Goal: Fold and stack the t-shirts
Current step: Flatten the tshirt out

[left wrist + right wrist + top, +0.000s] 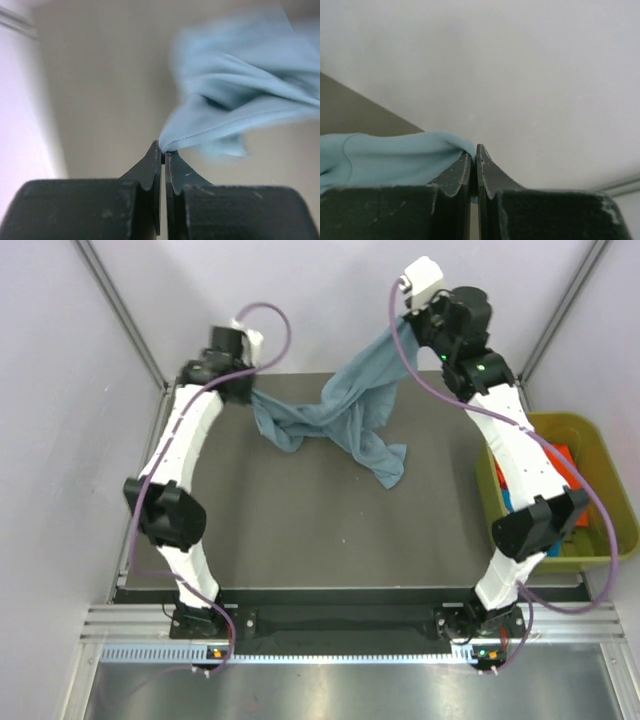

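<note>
T-shirt (345, 420), grey-blue: soft, light, limp cloth, hanging twisted over the far side of the table (330, 530), a tail trailing down to it; judged prone to sag, best held at hem corners. Left gripper (162, 150) clamped on a stitched edge, low; right gripper (475, 152) clamped on a fold, raised high. Surface dark and matte, pale walls (40, 390) close around, yellow-green bin (605, 455) with coloured cloth (560, 465) at right.

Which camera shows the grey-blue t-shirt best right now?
Top external: the whole grey-blue t-shirt shows, strung from left end effector to right end effector. Left wrist shows only a blurred pinched edge; right wrist, a small pinched fold.
</note>
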You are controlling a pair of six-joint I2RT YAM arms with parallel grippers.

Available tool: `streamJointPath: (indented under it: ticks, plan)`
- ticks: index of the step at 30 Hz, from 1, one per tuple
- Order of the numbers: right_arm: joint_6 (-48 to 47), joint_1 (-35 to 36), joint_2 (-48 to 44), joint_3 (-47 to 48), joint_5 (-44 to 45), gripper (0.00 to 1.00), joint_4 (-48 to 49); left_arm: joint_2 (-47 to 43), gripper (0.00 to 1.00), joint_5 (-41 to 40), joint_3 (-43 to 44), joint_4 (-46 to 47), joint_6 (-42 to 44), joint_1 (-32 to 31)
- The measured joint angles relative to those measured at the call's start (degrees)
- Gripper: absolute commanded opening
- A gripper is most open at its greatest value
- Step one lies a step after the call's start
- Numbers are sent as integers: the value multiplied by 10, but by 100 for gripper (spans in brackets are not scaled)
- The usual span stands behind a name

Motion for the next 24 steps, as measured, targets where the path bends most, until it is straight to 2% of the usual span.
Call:
streamJointPath:
  ticks: [2,5,12,24]
  plan:
    - [-3,-15,-27,-14,7,0,11,-24,0,-21,42,26,35,28]
    - [2,-34,-63,-15,17,0,41,-87,0,-66,47,73,89,57]
    - [10,-58,-117,-9,29,0,65,-191,0,-103,8,204,181,39]
    - [32,-73,-219,-7,12,0,60,-246,0,-120,-15,379,237,40]
